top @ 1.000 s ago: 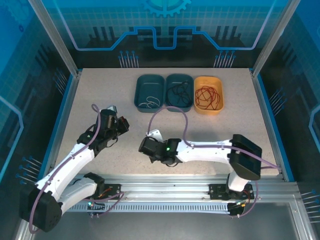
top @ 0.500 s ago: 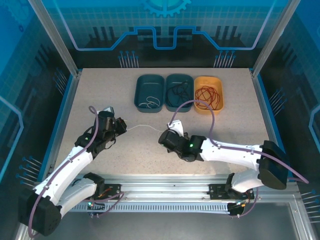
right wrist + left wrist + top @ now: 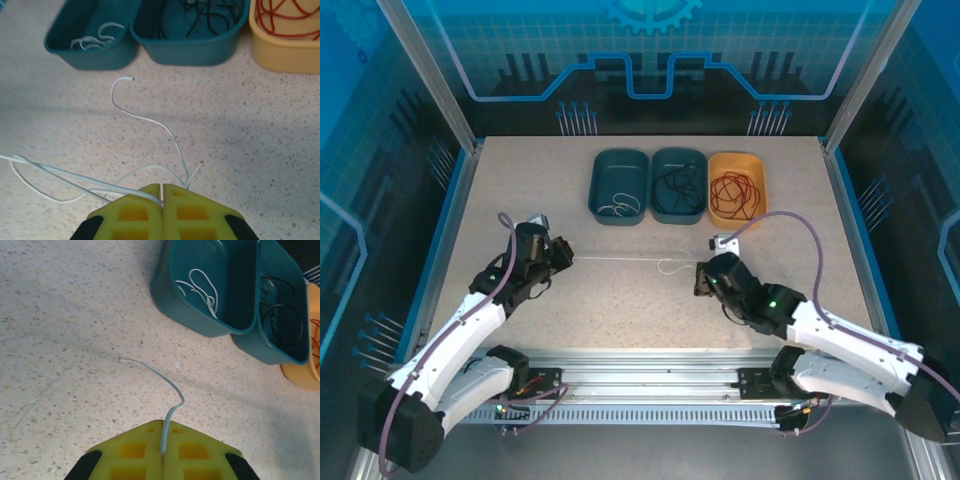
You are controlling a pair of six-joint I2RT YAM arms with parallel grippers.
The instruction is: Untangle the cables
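A speckled tabletop [image 3: 520, 200] is filling the middle of the frame. Across its centre a white cable [image 3: 620, 259] is running straight between the left hand [image 3: 565, 257] and right hand [image 3: 701, 275], both clenching it. At upper centre, a black cable [image 3: 675, 182] is lying in a teal bin [image 3: 678, 217] and a red cable [image 3: 733, 188] in an orange bin [image 3: 736, 224].

White cable [image 3: 620, 259] stretched; red [image 3: 735, 190], black [image 3: 677, 185] coiled
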